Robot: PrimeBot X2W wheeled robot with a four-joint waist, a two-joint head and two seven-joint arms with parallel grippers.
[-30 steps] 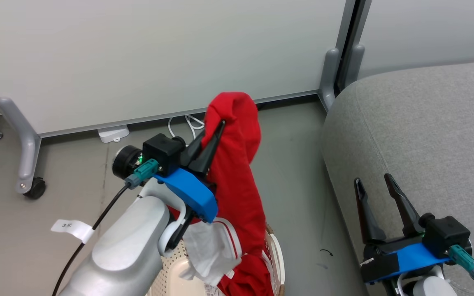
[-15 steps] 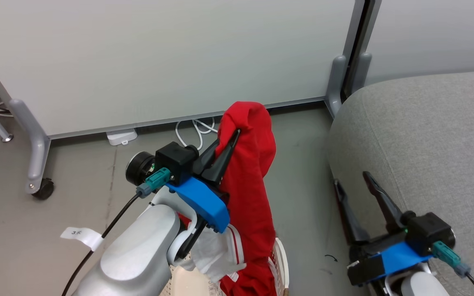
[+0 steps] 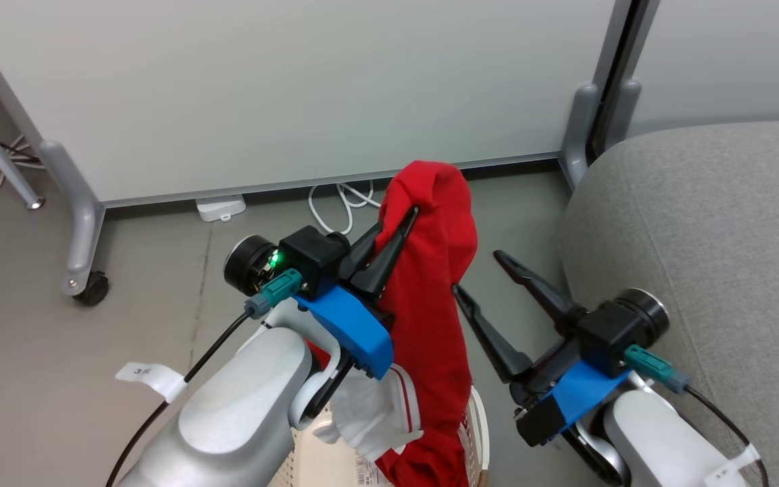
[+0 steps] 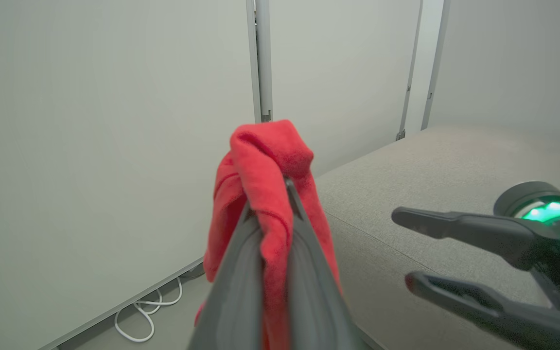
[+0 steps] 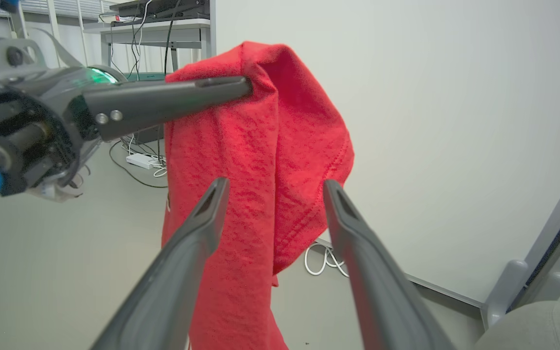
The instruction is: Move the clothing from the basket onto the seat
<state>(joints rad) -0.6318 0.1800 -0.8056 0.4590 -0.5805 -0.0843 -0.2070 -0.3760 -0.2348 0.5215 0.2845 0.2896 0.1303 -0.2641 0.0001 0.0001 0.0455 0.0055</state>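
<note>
Holding clothing (image 3: 430, 297) pinched high, left pincer (image 3: 413, 211) should stay put until the right one grips, then let go; right pincer (image 3: 477, 272) spread, perhaps touching.

The left forearm (image 3: 241, 426) and right forearm (image 3: 646, 433) are smooth, pale silver-grey shells. Each wrist carries a bright blue plate (image 3: 345, 325). Above the left one sits a black camera block (image 3: 312, 253) with a green light (image 3: 274, 258), next to a black round cap (image 3: 244, 260) ringed in silver. Just beside the plate a teal plug (image 3: 280, 287) feeds a black cable (image 3: 207, 352) bearing a white paper tag (image 3: 149, 375). The left gripper (image 3: 411, 215) and right gripper (image 3: 477, 272) have long, dark, tapering fingers. Two silver screws (image 5: 96, 117) mark one finger's root. Black tape (image 3: 541, 423) wraps the end of the right plate.
</note>
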